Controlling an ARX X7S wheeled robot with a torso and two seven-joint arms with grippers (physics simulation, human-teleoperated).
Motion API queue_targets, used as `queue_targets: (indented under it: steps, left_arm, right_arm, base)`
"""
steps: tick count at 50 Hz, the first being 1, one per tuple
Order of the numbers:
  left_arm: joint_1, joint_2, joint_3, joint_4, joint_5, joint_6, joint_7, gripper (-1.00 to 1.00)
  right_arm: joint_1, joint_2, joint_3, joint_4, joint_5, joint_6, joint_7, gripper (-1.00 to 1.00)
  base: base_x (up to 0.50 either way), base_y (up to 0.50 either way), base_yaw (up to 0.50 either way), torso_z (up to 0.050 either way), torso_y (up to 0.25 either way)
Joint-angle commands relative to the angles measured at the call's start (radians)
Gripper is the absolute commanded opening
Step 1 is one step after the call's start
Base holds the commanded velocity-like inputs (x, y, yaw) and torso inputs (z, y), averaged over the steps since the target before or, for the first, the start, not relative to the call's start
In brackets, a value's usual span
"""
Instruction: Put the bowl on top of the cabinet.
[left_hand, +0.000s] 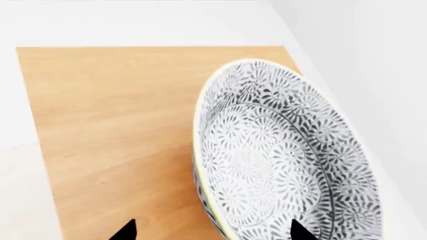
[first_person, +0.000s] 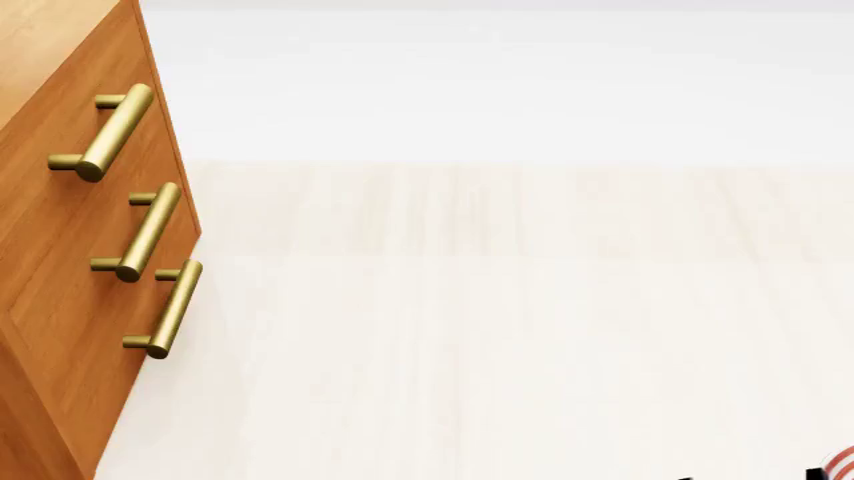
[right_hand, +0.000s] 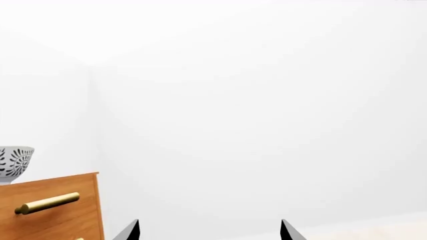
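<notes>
My left pincer (left_hand: 212, 231) shows only two tips, spread apart around the bowl (left_hand: 287, 160) above the cabinet (left_hand: 113, 130); contact is hidden. My right pincer (right_hand: 208, 230) gapes empty.

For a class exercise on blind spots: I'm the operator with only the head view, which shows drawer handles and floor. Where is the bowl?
Observer: In the right wrist view, the bowl appears to sit on top of the cabinet.
Operator: Is the left pincer gripping it?
Observer: No. The left wrist view shows the left pincer open, tips spread wide.
Operator: And the right one?
Observer: The right pincer is open and empty, facing the wall.
</notes>
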Motion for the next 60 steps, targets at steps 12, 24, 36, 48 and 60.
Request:
queue_targets:
  steps: [12, 24, 36, 48, 60]
  left_arm:
    - [0.021, 0.02, -0.087, 0.248, -0.053, -0.172, -0.168, 1.0]
    - [-0.04, 0.081, -0.208, 0.421, 0.25, -0.505, -0.162, 1.0]
    - [-0.099, 0.082, -0.108, 0.537, 0.386, -0.719, -0.137, 1.0]
    - [-0.169, 0.063, 0.07, 0.507, 0.419, -0.727, -0.078, 1.0]
    - [-0.24, 0.055, 0.214, 0.488, 0.433, -0.739, -0.05, 1.0]
  right_arm:
    - [-0.049, 0.0, 0.014, -0.043, 0.01, -0.036, -0.029, 1.0]
    - [-0.059, -0.004, 0.012, -0.059, -0.003, -0.04, -0.038, 1.0]
    - [-0.077, -0.007, 0.017, -0.077, -0.008, -0.051, -0.047, 1.0]
    - [-0.081, -0.01, 0.02, -0.085, -0.013, -0.049, -0.05, 1.0]
    - [-0.081, -0.015, 0.021, -0.087, -0.024, -0.044, -0.051, 1.0]
  base:
    - [0.0, 0.0, 0.0, 0.0, 0.0]
    - [0.0, 0.0, 0.0, 0.0, 0.0]
    - [0.0, 0.0, 0.0, 0.0, 0.0]
    - [0.0, 0.0, 0.0, 0.0, 0.0]
    - [0.0, 0.0, 0.0, 0.0, 0.0]
